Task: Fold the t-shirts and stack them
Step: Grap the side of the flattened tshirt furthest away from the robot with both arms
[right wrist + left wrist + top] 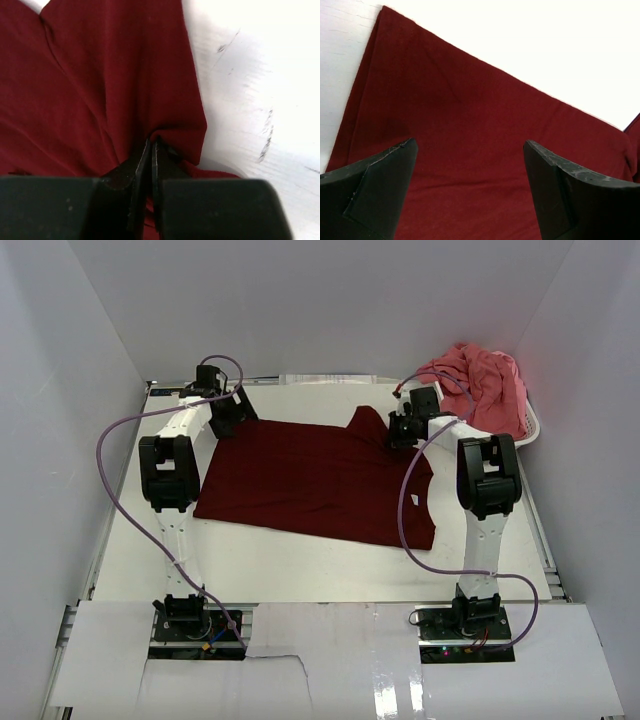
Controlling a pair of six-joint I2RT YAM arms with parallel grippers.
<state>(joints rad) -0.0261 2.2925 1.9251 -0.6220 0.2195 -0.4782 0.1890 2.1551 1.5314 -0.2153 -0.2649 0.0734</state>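
The dark maroon t-shirt (pixel 310 480) lies spread flat across the middle of the table. My left gripper (pixel 232 412) is open and empty, hovering over the shirt's far left corner; its view shows the maroon cloth (pixel 470 130) between the two spread fingers (pixel 385 185). My right gripper (pixel 403 430) is shut on a pinch of the maroon t-shirt (pixel 125 80) at its far right sleeve area, with cloth gathered at the closed fingertips. The coral pink t-shirt (pixel 482 380) lies crumpled in the white basket at the far right.
The white plastic basket (pixel 530 430) stands at the far right corner by the wall. White walls close the table on the left, back and right. Purple cables loop from both arms over the table.
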